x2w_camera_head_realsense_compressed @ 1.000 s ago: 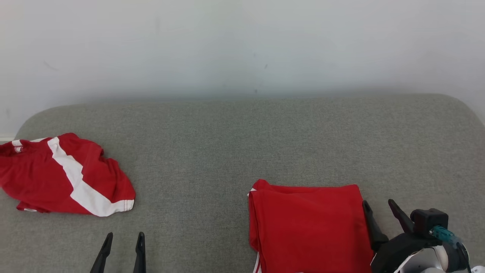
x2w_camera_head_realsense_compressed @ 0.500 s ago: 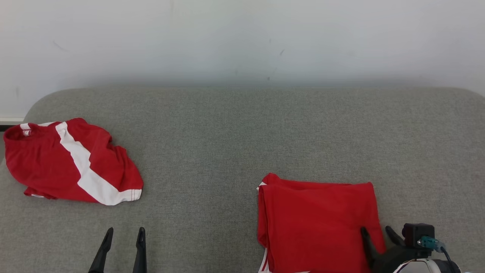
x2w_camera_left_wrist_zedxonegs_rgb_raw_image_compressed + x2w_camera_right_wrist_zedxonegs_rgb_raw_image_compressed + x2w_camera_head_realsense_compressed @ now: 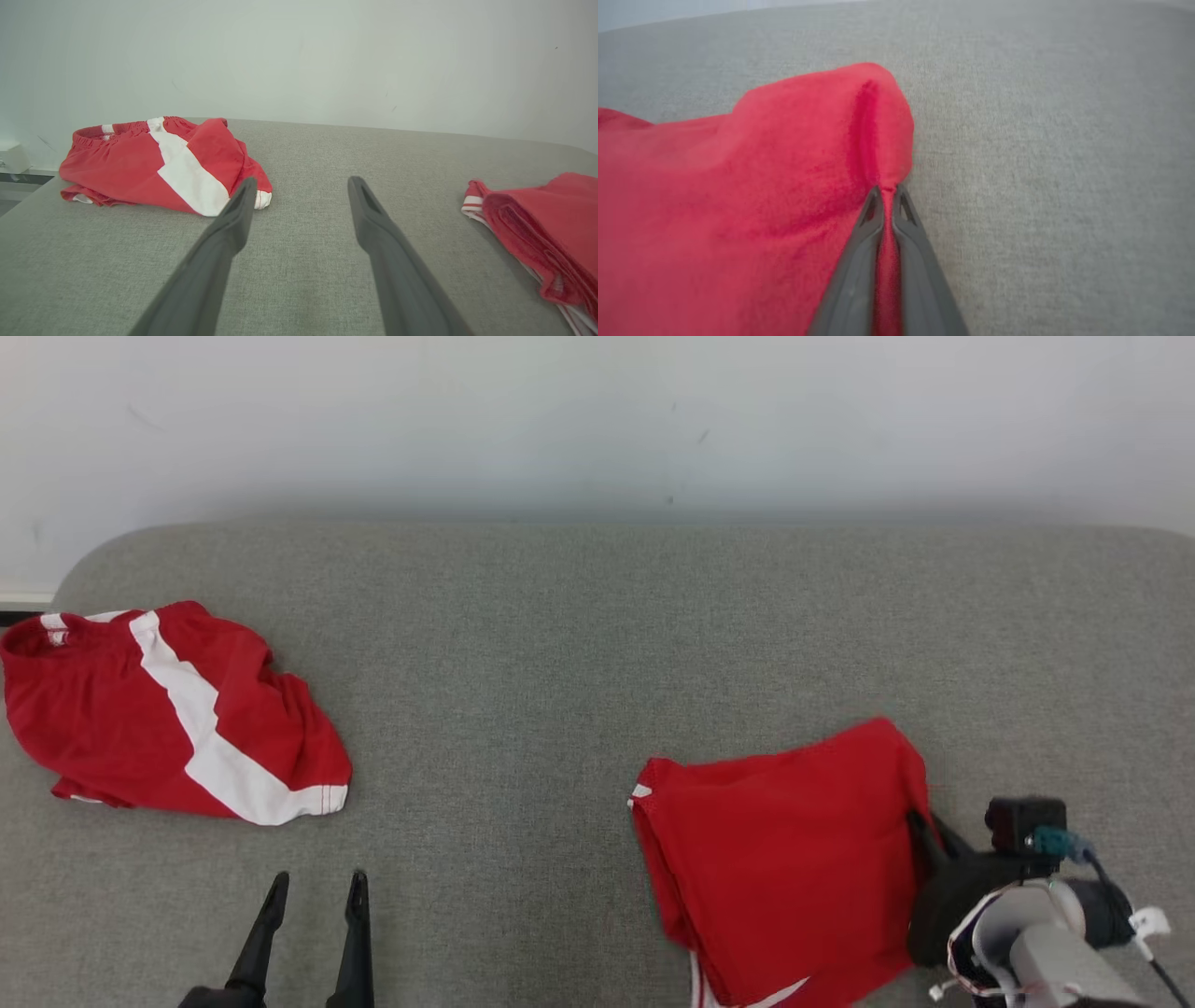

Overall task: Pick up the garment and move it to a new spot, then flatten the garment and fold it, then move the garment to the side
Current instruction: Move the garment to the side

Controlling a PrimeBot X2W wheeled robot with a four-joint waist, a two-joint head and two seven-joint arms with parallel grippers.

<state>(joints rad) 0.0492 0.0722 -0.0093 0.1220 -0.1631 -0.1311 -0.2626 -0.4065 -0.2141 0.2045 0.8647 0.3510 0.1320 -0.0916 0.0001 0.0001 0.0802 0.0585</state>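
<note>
We are now clamping our right claw [image 3: 887, 190] on the folded garment [image 3: 784, 868], at its edge, for moving aside; left claw [image 3: 301, 186] gaping empty.

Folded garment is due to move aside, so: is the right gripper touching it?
Touching. The right wrist view shows the right gripper, its fingers pinching a ridge of the folded garment between them.

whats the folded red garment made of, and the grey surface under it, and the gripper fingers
Folded red garment: soft matte knit fabric, probably sportswear polyester; it bunches into a crease where the right gripper pinches it. Grey surface: woven upholstery-like cloth, matte, with a visible fine weave. Fingers: dark matte, likely moulded plastic; cannot be sure.
</note>
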